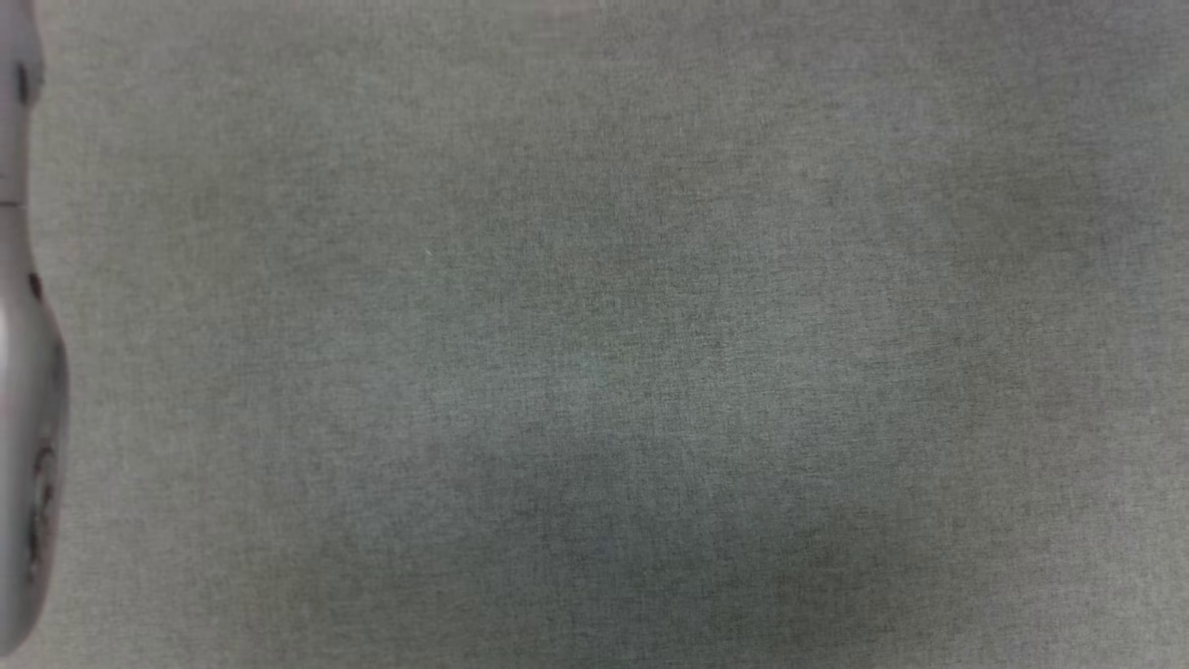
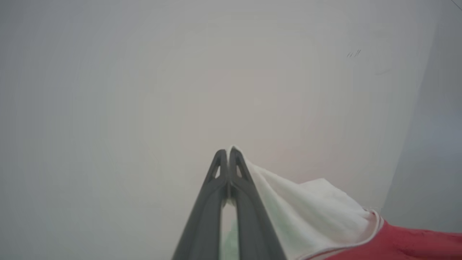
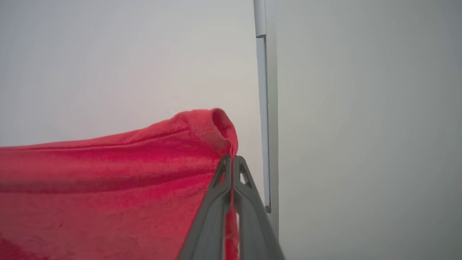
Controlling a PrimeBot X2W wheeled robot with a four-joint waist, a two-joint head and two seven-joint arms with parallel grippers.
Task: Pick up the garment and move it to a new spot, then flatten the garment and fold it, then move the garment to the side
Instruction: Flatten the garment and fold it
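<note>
below my head lies a grey-green woven surface, flat, with soft darker patches in its lower middle and towards its upper right. a pale forearm of mine runs along the left edge of that view, above the weave.

from my left wrist the room is a pale, blurred wall. a greyer plane meets it down the right side, and a few small dark marks sit high on the right. from my right wrist i see pale wall again, with a white vertical strip running down it just right of my fingertips and ending level with my fingers. beyond the strip the wall turns greyer.

my left gripper is closed, its two dark fingers pressed together at the tips. they pinch the garment by its white sleeve. the white cloth peaks at my fingertips and falls away to the lower right, where a pale seam joins it to the red body.

my right gripper is closed as well, tips touching, and it grips the red cloth. a rolled red edge bunches up just above my fingertips, and the rest stretches off to the left in long shallow folds.

so the garment hangs between my two grippers, held up in front of the wall. it hides the lower right of what my left wrist sees and the lower left of what my right wrist sees. whether any of it touches the woven surface, i cannot tell.
</note>
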